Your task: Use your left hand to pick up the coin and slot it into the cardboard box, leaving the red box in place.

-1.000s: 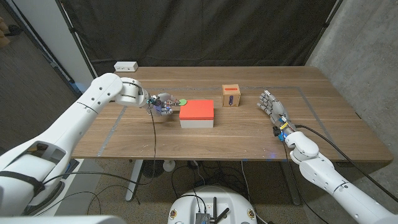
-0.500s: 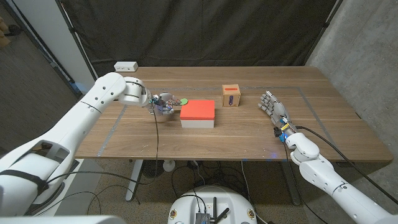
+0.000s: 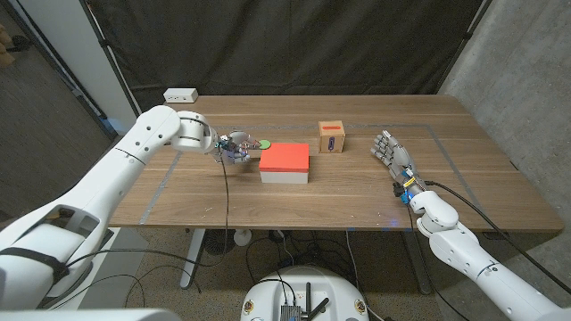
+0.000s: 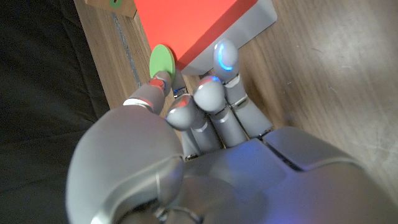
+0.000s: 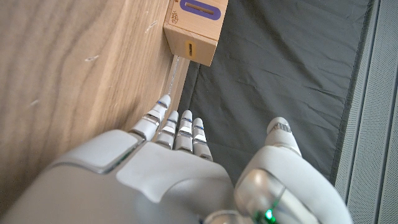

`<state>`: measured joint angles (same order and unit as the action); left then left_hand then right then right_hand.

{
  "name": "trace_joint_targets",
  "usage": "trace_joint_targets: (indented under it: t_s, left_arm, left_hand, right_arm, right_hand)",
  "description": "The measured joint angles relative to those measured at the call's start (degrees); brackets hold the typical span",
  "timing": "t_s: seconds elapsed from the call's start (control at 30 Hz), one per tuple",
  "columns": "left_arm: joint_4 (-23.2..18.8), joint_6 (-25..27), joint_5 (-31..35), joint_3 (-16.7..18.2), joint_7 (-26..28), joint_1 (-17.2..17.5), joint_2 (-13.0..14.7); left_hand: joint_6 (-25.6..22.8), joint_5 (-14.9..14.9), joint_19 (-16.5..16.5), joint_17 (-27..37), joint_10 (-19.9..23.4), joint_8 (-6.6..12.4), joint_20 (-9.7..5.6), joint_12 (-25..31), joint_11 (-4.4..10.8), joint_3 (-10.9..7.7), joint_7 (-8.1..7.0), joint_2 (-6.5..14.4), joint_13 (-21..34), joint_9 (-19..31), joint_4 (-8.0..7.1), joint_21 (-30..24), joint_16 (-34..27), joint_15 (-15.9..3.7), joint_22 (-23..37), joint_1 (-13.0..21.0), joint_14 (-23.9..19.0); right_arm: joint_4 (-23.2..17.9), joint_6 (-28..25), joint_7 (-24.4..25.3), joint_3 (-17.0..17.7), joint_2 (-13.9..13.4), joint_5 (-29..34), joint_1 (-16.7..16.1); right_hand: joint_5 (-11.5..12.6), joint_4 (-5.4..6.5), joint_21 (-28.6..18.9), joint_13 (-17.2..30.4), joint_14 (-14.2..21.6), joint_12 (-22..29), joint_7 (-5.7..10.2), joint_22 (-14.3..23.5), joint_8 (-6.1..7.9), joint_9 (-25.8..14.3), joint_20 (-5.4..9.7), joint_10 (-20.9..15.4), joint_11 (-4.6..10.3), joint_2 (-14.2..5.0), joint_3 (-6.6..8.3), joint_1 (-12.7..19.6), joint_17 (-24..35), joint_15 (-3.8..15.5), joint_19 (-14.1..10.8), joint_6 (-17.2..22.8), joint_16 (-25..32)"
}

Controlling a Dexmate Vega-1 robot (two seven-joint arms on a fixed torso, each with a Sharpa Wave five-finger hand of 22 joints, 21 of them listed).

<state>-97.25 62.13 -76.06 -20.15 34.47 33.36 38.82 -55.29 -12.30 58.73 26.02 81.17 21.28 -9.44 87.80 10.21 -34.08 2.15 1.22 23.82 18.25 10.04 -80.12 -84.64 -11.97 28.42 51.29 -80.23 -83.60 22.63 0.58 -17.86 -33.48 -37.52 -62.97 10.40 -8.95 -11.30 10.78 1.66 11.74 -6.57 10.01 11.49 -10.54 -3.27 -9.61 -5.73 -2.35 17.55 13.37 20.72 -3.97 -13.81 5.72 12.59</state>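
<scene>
One green coin (image 3: 262, 144) pinched by left hand (image 3: 234, 148) beside red box (image 3: 285, 158) edge, right hand (image 3: 391, 152) empty, fingers extended.

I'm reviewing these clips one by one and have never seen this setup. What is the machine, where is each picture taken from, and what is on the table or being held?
This is a stationary two-armed robot with human-like hands, steered remotely by a person. The wide picture comes from a camera on its head, looking down at a wooden table. The other two come from cameras on each wrist, looking along the palm of that hand, so they appear turned.

On the table sit a red box and, behind it to the right, a small cardboard box with a coin slot on top. A white power strip lies at the far edge.

The left hand pinches a green coin right beside the red box. The right hand waits with its fingers extended, holding nothing.
</scene>
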Motion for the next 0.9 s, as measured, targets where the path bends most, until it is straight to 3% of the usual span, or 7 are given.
trace_joint_targets:
  t_s: [0.5, 0.9]
  left_arm:
    - [-4.35, -6.27, -0.28, 2.36, -0.32, 5.00, 2.89]
    - [-7.95, -13.34, 4.00, 3.00, -1.34, 8.21, 5.51]
  left_hand:
    - [0.00, 0.00, -0.60, -0.27, -0.32, 0.00, 0.21, 0.00, -0.30, 0.00, 0.01, 0.00, 0.69, -0.01, 0.00, -1.10, 0.00, 0.00, -0.81, 0.00, 0.00]
    - [0.22, 0.00, -1.42, 0.44, -0.95, -0.65, 0.63, 0.00, -0.10, -0.68, 0.23, -0.30, 1.73, -0.18, -0.19, -1.90, -0.55, 0.00, -1.52, 0.30, 0.00]
  right_arm:
    - [-3.27, -1.16, 2.14, 0.26, -1.09, 1.38, -0.93]
    - [-6.06, -1.58, 4.03, 0.31, -1.39, 2.75, -1.95]
  right_hand:
    - [0.00, 0.00, 0.00, 0.30, 0.00, 0.00, 0.00, 0.00, 0.00, 0.01, 0.00, -0.22, 0.22, 0.00, 0.00, 0.00, 0.01, 0.00, 0.00, 0.00, 0.00]
    - [0.00, 0.00, 0.00, 0.30, 0.31, 0.00, 0.00, 0.00, 0.00, 0.01, 0.00, -0.21, 0.21, 0.00, 0.00, 0.00, 0.01, 0.32, 0.00, 0.00, 0.00]
